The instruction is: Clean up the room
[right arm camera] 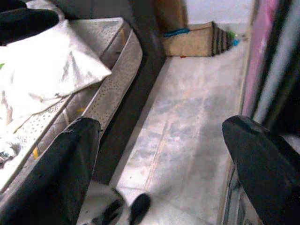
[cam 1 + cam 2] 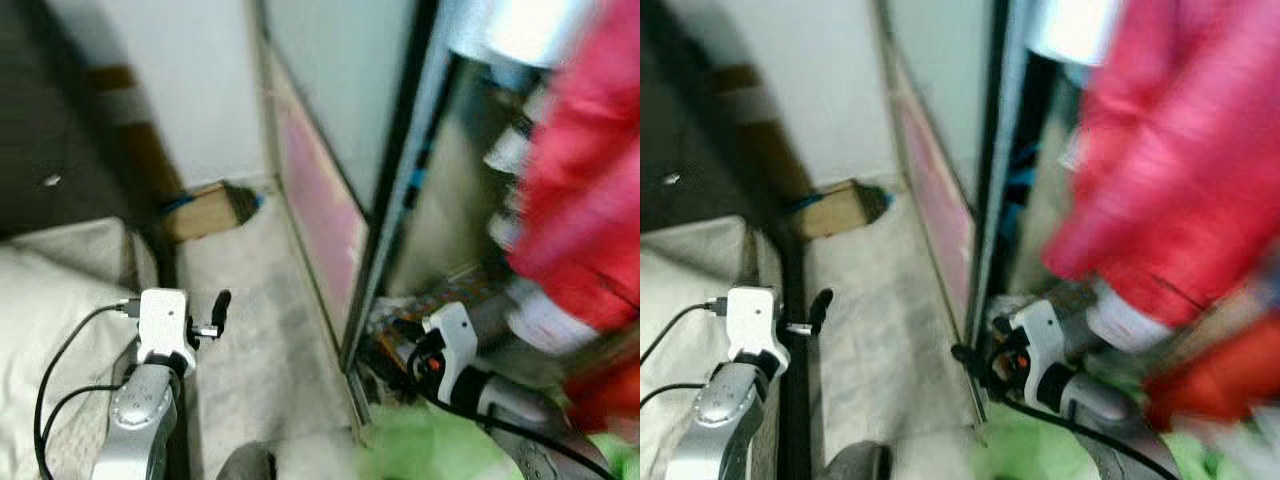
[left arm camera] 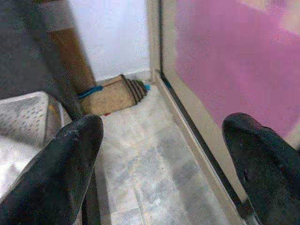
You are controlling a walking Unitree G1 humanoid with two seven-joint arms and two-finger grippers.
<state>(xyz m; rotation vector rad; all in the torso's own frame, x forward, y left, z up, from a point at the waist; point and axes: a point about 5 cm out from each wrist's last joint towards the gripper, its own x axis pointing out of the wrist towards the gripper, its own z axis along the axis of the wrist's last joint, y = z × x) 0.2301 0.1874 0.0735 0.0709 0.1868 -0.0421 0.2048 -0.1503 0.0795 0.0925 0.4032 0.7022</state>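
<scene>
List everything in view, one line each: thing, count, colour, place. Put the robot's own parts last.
Red garments: blurred, count unclear, red, hanging in the open wardrobe on the right.
Sliding door: one, pale with a pink lower panel, beside the floor strip.
Cardboard box: one, brown, on the floor by the far wall.
Mattress: one, off-white, on the left.
Pillow: one, white, on the mattress.
Floor: grey tiles, between mattress and wardrobe.
Left claw: open, over the floor.
Right claw: open, over the floor.

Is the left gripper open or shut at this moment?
Open. In the left wrist view the two black fingers stand wide apart, with bare floor between them and nothing held.
</scene>
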